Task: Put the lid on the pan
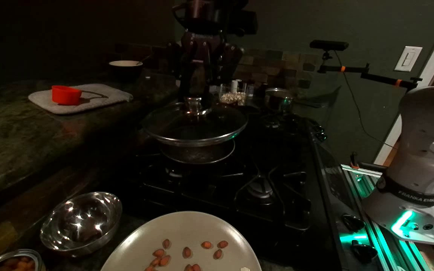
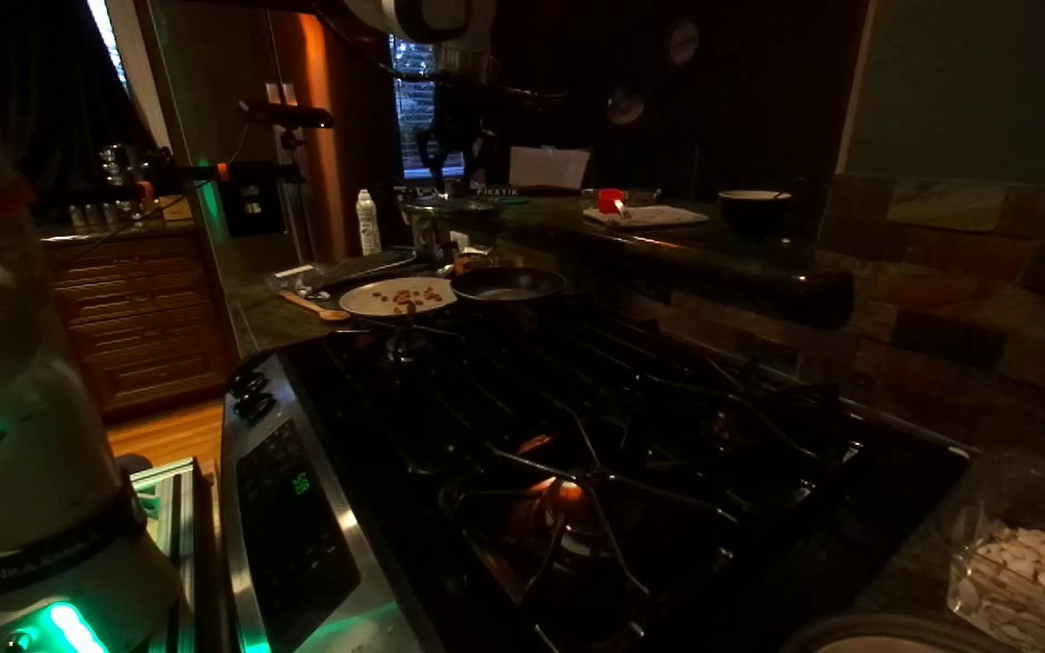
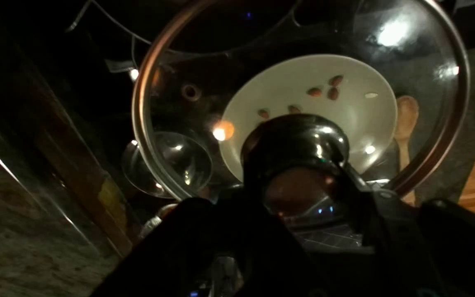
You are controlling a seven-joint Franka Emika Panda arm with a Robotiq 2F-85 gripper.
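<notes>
The lid is see-through glass with a metal rim and a knob; it shows in an exterior view (image 1: 196, 137), dimly in an exterior view (image 2: 463, 207), and large in the wrist view (image 3: 461, 88). My gripper (image 1: 194, 96) is shut on the lid's knob (image 3: 299, 140), with its fingers (image 3: 297, 192) on both sides of it. The lid hangs in the air, roughly level. The dark pan with a thin shiny rim (image 1: 198, 154) is on the stove, below the lid and partly hidden by it; it also shows beyond the burners (image 2: 509, 284), lower than the lid.
A white plate with nuts (image 1: 187, 226) and a shiny steel bowl (image 1: 81, 226) stand near the pan. A raised counter (image 1: 9, 131) runs alongside, with a red cup (image 1: 66, 95) on a cloth. A small pot (image 1: 278, 99) stands at the back. A wooden spoon (image 3: 407, 113) lies beside the plate.
</notes>
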